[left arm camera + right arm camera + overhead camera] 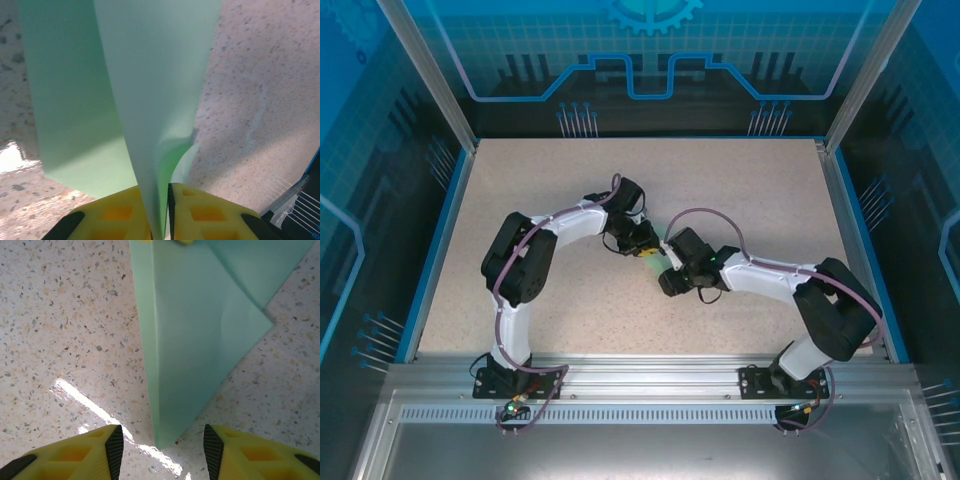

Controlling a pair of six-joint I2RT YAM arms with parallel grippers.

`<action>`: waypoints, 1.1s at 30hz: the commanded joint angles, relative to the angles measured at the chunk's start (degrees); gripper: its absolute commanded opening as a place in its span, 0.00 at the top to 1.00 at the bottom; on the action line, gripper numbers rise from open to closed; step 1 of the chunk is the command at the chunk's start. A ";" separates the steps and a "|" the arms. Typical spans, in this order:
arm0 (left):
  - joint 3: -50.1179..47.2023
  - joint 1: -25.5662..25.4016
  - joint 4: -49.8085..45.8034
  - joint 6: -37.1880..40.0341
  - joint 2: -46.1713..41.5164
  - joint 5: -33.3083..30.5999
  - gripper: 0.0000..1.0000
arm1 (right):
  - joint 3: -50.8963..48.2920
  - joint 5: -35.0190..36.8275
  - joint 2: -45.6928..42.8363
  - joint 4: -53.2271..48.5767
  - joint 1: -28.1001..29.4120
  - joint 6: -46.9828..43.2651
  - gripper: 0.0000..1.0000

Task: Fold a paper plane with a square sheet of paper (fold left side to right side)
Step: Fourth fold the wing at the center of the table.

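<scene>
1. The left gripper (161, 214) is pinched shut on the near edge of the folded paper (150, 90), whose long axis runs straight ahead from its fingers.
2. The right gripper (160, 442) stands spread, and the paper's pointed corner sits just ahead of the gap between its fingertips.

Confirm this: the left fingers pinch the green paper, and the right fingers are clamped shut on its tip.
Wrong: the right fingers stand open either side of the paper's tip, per the right wrist view. The left fingers do pinch it.
</scene>
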 commanded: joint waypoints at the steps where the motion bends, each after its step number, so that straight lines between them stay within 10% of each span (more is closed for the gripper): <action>1: 2.63 -0.42 -0.74 0.63 0.54 -0.32 0.82 | 2.33 2.29 1.70 0.88 1.11 -1.15 0.54; 33: 7.69 -0.44 -4.49 1.49 0.93 -2.42 0.70 | 5.36 5.40 7.51 1.61 2.48 -2.23 0.79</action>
